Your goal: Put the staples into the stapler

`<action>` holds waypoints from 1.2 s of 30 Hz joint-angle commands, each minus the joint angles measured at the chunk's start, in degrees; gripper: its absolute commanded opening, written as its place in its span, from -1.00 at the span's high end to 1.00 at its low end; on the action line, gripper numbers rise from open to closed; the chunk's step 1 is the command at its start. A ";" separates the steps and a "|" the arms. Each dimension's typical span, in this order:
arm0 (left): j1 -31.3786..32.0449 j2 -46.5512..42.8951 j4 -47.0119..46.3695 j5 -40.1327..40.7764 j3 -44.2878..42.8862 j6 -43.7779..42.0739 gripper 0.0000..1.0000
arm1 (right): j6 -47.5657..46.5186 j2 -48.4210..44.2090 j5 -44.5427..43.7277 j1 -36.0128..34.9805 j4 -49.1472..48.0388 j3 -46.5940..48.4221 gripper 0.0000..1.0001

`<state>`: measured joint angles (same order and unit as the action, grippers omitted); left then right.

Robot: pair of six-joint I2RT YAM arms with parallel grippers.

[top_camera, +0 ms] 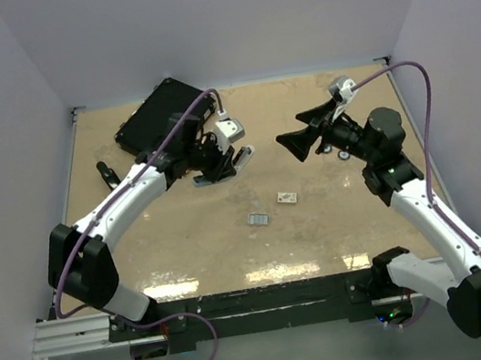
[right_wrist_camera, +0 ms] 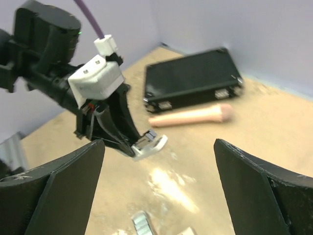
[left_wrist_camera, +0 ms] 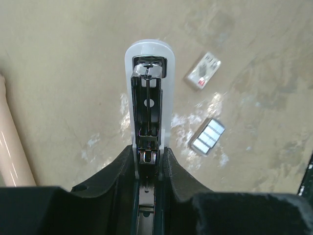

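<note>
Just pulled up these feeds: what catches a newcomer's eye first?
The left arm's black fingers clamp a white plastic stapler, flipped open with its metal channel exposed, left of centre. The small grey ribbed block of staples lies loose on the tan table, beside a small white card. The right arm's black fingers gape wide, empty, facing the stapler.

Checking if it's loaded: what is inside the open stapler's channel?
The stapler shows a dark track with a thin rod and no strip in it. Its near end is hidden inside the left gripper. The staples lie on the table.
</note>
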<state>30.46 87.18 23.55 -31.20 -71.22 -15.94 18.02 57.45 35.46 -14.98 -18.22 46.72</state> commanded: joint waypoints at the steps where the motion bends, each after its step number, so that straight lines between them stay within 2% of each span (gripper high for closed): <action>1: 2.14 5.36 9.05 13.78 -5.24 -5.67 1.00 | -6.50 -3.65 -13.48 0.04 13.29 1.28 -0.97; 5: 3.47 11.68 12.65 18.97 -9.90 -6.82 1.00 | -6.95 -5.59 -19.98 -0.05 18.03 0.57 -0.97; 13: 7.77 19.87 19.51 27.15 -13.68 -12.61 1.00 | -7.30 -6.65 -24.21 0.04 24.72 0.48 -0.97; 20: 10.67 24.18 24.43 27.86 -14.21 -18.76 1.00 | -8.27 -8.14 -26.58 0.04 25.78 -0.14 -0.97; 32: 12.17 28.84 26.37 27.86 -16.67 -20.27 1.00 | -8.62 -8.67 -27.73 0.04 25.07 -1.72 -0.97; 35: 12.78 28.14 25.85 28.12 -15.71 -20.27 0.85 | -8.62 -8.50 -27.73 -0.05 24.64 -1.98 -0.97; 36: 12.87 27.96 25.67 28.04 -15.44 -20.27 0.71 | -8.53 -8.41 -27.64 0.04 24.46 -1.98 -0.97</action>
<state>42.57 115.85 48.99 -4.05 -86.15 -35.16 10.15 49.74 9.13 -14.98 7.75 45.08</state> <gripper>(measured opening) 0.274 0.985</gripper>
